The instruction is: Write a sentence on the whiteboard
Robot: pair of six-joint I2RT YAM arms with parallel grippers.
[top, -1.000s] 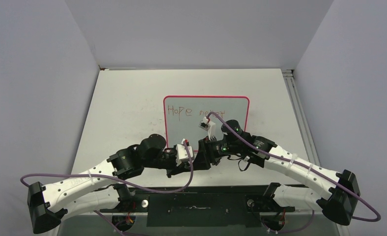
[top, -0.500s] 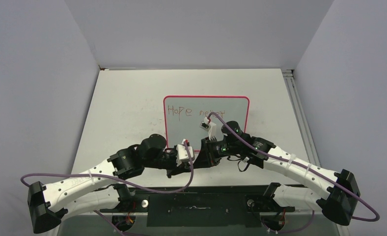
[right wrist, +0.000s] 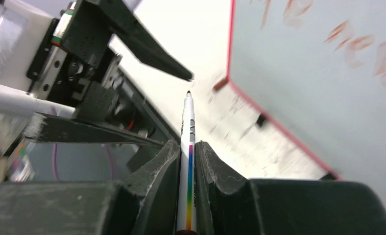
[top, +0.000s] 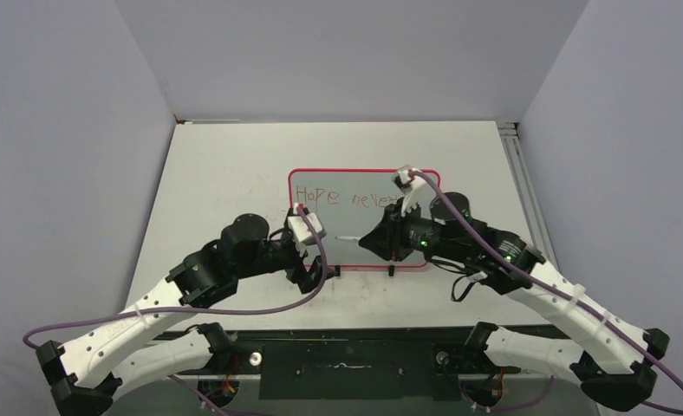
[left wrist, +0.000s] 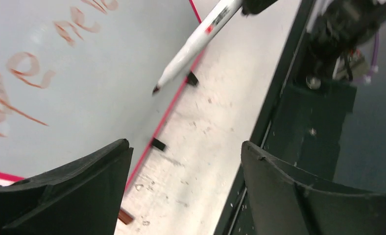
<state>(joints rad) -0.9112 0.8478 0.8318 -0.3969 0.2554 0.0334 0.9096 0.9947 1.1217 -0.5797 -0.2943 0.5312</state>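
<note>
The right claw (right wrist: 187, 147) is clamped on a marker (right wrist: 187, 117), whose tip points at the near part of the whiteboard (top: 360, 251). The left claw (left wrist: 186, 166) gapes wide and holds nothing. The whiteboard lies mid-surface (top: 225, 173); its sentence (top: 345, 198) reads "Hope never" along the far edge, so it looks unfinished, with the near half bare.

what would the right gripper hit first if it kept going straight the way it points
The right gripper is shut on the marker, whose tip leads. It would probably meet a finger of the open left gripper first, though depth is unclear. The whiteboard lies below.
</note>
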